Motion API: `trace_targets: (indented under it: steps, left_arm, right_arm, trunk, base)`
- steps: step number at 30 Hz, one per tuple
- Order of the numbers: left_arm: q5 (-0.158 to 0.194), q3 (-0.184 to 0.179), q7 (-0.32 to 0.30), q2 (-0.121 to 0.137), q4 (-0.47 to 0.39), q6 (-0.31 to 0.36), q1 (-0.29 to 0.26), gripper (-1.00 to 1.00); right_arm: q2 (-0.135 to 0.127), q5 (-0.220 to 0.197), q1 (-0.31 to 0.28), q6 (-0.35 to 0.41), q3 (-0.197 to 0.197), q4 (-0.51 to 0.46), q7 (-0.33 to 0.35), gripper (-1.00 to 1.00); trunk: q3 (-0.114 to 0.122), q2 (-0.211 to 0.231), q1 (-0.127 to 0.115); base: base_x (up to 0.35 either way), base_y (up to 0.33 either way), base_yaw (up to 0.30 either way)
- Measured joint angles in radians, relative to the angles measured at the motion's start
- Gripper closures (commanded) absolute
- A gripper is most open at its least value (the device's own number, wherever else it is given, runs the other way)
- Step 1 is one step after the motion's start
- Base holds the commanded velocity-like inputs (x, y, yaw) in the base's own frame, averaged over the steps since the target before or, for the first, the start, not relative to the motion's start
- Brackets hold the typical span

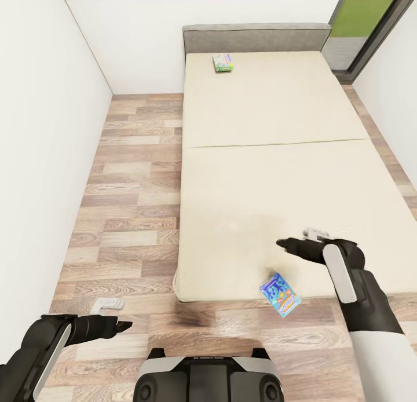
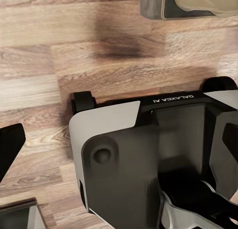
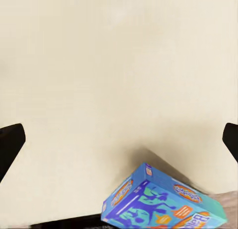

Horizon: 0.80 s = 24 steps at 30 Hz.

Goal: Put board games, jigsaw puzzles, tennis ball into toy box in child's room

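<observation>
Black fingertips sit at the two far edges of the right wrist view, one (image 3: 11,149) at each side, so the right gripper (image 1: 286,244) is spread wide and holds nothing. It hovers over the cream mattress (image 1: 278,176) near the foot of the bed, touching neither the bedding nor any toy. Just beside it, toward the robot, a blue board game box (image 1: 280,295) lies tilted at the mattress's near edge, partly hanging over the floor; the right wrist view shows the same box (image 3: 158,201) resting on the cream surface, apart from both fingers.

The left gripper (image 1: 119,325) hangs low over the floor beside the robot's base (image 1: 208,376). Two dark fingers show, one at each side edge of the left wrist view, so that gripper is open. It holds nothing visible.

A second, green board game box (image 1: 223,62) lies far up the bed, near the grey headboard (image 1: 258,38). Wood-plank flooring (image 1: 127,216) runs along the bed, bounded by a white wall (image 1: 40,147).
</observation>
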Motion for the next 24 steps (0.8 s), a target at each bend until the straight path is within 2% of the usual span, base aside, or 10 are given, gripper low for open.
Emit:
trace_targets:
  steps: [6, 11, 14, 19, 24]
  left_arm:
    - [0.0, 0.001, 0.0, 0.001, 0.0, 0.0, 0.0, -1.0]
    - [0.0, 0.001, -0.002, 0.001, 0.0, 0.0, 0.0, -1.0]
    - [0.0, 0.001, -0.002, 0.001, 0.0, 0.0, 0.0, -1.0]
    - [0.0, 0.001, -0.002, 0.0, 0.0, 0.0, 0.0, -1.0]
    - [0.0, 0.001, -0.002, 0.0, 0.0, 0.0, 0.0, -1.0]
  right_arm:
    - [-0.05, -0.132, 0.145, 0.011, -0.115, -0.146, 0.114, -1.0]
    - [-0.098, -0.254, 0.247, 0.01, -0.217, -0.189, 0.237, -1.0]
    - [-0.119, -0.31, 0.296, 0.01, -0.273, -0.201, 0.331, -1.0]
    - [-0.132, -0.344, 0.362, 0.01, -0.364, -0.211, 0.537, -1.0]
    - [-0.132, -0.349, 0.454, 0.01, -0.45, -0.213, 0.746, -1.0]
  trunk:
    - [0.0, 0.0, 0.0]
    - [0.0, 0.0, 0.0]
    - [0.0, 0.0, 0.0]
    - [0.001, 0.0, 0.0]
    - [0.004, 0.0, 0.0]
  base:
    - [0.0, 0.0, 0.0]
    - [0.0, 0.0, 0.0]
    - [0.0, 0.0, 0.0]
    - [0.0, 0.0, 0.0]
    - [0.0, 0.0, 0.0]
